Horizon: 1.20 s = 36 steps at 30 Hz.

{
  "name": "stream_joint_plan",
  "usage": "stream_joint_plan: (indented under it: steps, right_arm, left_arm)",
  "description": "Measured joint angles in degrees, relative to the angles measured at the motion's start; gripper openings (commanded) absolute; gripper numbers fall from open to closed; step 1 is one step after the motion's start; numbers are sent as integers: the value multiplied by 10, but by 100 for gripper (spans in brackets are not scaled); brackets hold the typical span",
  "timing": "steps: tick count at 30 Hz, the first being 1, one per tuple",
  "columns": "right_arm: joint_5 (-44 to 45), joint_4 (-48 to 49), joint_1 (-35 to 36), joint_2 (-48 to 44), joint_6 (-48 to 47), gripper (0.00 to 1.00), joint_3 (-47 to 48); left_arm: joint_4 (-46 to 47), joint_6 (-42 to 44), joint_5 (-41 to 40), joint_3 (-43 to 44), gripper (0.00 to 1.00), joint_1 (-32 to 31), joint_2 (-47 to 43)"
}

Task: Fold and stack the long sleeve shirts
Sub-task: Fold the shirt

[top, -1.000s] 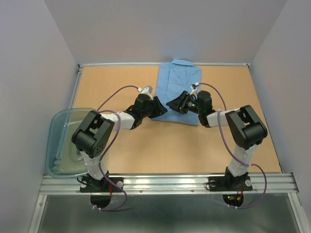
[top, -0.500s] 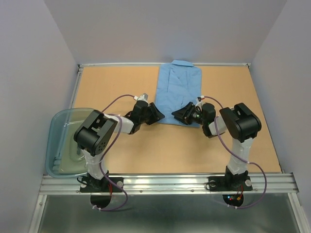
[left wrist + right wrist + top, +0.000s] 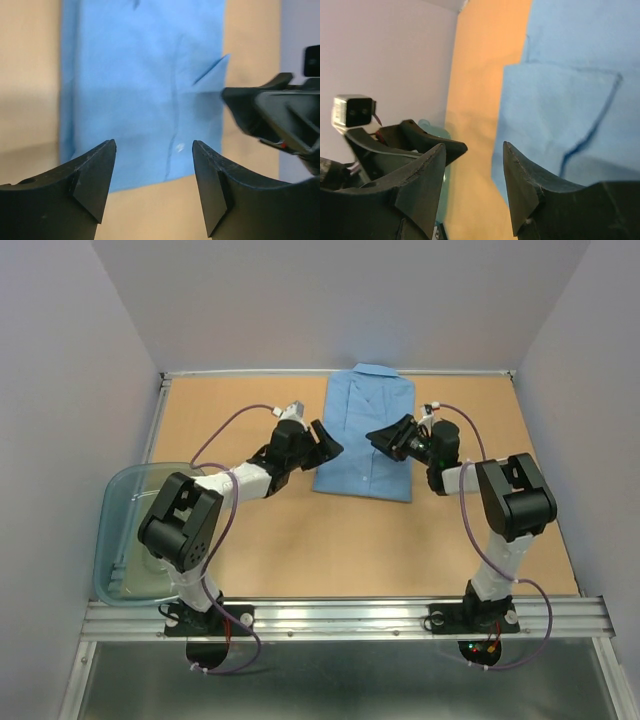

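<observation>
The long sleeve shirt (image 3: 365,440) is light blue and lies folded flat on the table, collar toward the back edge. My left gripper (image 3: 330,440) hovers at the shirt's left side, open, with nothing between its fingers. My right gripper (image 3: 381,437) hangs over the middle of the shirt, also open and empty. In the left wrist view the shirt (image 3: 145,90) fills the space beyond the left gripper (image 3: 154,150), and the right gripper (image 3: 270,112) reaches in from the right. In the right wrist view the right gripper (image 3: 474,150) is above the shirt (image 3: 570,90) and its left edge.
A clear bluish plastic tub (image 3: 130,530) stands at the table's left near corner. The table (image 3: 230,410) is tan, boxed in by grey walls on three sides, with a metal rail (image 3: 350,620) along the near edge.
Both grippers have moved from the shirt's near edge toward its middle and risen. The left jaws have spread wider. The shirt's near edge now lies flat.
</observation>
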Motion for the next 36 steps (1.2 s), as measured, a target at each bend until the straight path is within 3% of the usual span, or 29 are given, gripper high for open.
stream_joint_plan:
  steps: [5, 9, 15, 30, 36]
  right_arm:
    - [-12, -10, 0, 38, -2, 55, 96]
    - [-14, -12, 0, 99, -4, 55, 137]
    - [-7, -36, -5, 178, -1, 55, 142]
    - [-13, -9, -156, 158, -22, 55, 86]
    - [-14, -21, -176, 130, -33, 55, 68]
  left_arm:
    - [0, 40, 16, 161, 72, 0, 54]
    - [5, 52, 34, 217, 70, 0, 132]
    - [1, 52, 56, 228, 70, 2, 235]
    - [9, 54, 61, 237, 70, 11, 244]
    - [5, 60, 62, 237, 77, 11, 239]
